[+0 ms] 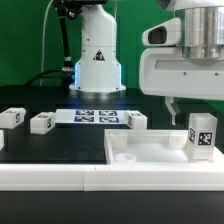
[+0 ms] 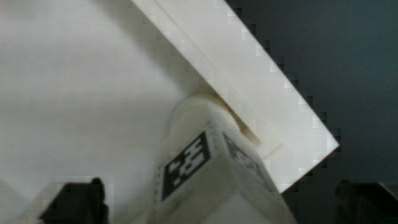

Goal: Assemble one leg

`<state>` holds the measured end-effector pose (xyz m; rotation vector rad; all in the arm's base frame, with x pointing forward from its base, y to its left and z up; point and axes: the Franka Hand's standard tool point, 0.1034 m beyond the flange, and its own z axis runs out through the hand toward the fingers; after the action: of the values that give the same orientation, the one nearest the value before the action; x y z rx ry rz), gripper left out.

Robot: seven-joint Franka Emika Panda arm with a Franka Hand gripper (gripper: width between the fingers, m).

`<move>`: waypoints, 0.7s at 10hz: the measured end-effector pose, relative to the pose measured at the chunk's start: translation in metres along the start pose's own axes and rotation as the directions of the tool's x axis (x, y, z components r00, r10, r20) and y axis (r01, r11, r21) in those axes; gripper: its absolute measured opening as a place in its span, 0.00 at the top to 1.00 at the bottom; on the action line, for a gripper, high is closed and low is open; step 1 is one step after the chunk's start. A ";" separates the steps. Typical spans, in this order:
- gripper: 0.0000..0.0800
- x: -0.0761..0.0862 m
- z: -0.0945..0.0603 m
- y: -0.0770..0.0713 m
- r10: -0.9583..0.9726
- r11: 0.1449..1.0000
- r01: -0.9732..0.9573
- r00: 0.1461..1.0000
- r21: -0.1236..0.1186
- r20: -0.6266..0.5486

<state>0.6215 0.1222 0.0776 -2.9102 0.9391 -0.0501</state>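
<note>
A leg, a small white post with a black-and-white tag, stands upright on the exterior view's right corner of the large flat white tabletop piece. My gripper hangs just above the leg, jaws spread wide. In the wrist view the leg lies between the two dark fingertips with a gap on each side, its foot at the tabletop piece's corner. Nothing is held.
Three more legs lie on the dark table: two at the exterior view's left and one behind the tabletop piece. The marker board lies in front of the robot base. A white ledge runs along the front.
</note>
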 end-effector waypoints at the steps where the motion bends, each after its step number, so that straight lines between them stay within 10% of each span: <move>1: 0.19 0.000 0.000 -0.001 -0.110 0.994 0.110 0.994 -0.010 0.009; 7: 0.19 0.004 -0.001 -0.002 -0.529 0.848 0.529 0.848 -0.043 0.006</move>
<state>0.6254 0.1211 0.0789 -3.1104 0.1046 -0.0735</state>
